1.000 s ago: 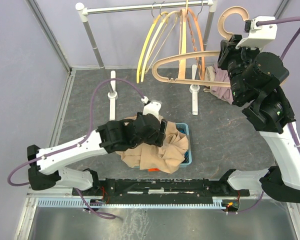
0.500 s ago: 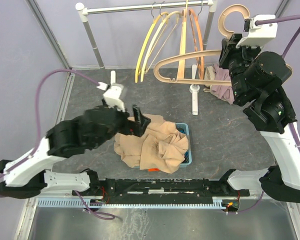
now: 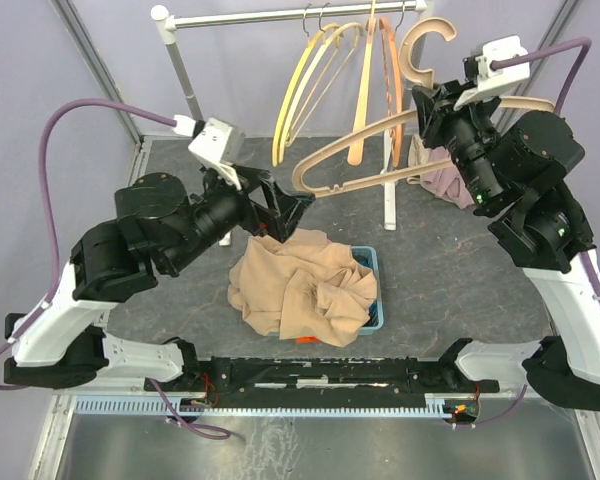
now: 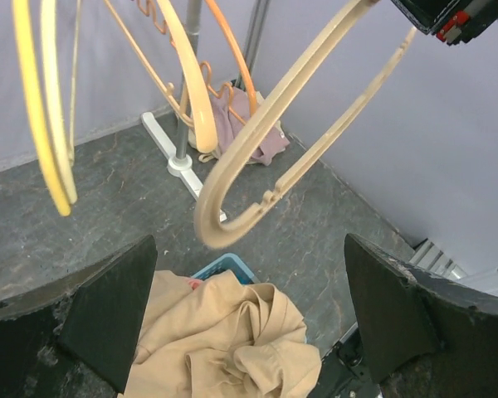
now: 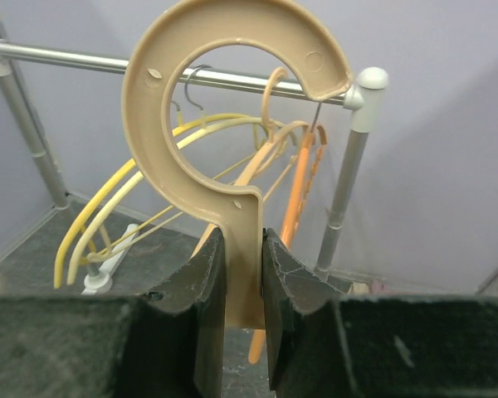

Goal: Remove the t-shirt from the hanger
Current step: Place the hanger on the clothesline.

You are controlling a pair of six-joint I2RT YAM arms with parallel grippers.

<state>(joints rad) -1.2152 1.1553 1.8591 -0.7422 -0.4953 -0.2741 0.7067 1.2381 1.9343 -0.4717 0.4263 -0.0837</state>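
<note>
Risen off the t-shirt point(image 3: 300, 290), the left gripper point(image 3: 285, 210) hovers with jaws spread wide. The shirt lies heaped over a blue basket point(image 3: 373, 262) below it, nearer this arm. The right gripper's point(image 5: 242, 249) jaws clamp the bare hanger's point(image 4: 257, 133) neck.

A silver rail point(image 5: 66, 60) on white-capped posts runs across the back, straight ahead of the right claw point(image 5: 242, 274) and higher than it. Two yellow hangers point(image 4: 41, 124) hang from the rail, up and ahead of the left claw point(image 4: 249, 319). A tan hanger point(image 3: 366, 70) and an orange hanger point(image 3: 392, 70) hang further along, just ahead of the right claw. The rack's right post ends in a white foot point(image 4: 183, 162) ahead of the left claw. A mauve cloth point(image 4: 249, 124) lies bunched on the grey floor point(image 3: 460, 300) just beyond that foot, below the right claw. A blue basket point(image 3: 378, 290) sits on the floor below the left claw, with only its right rim showing.
</note>
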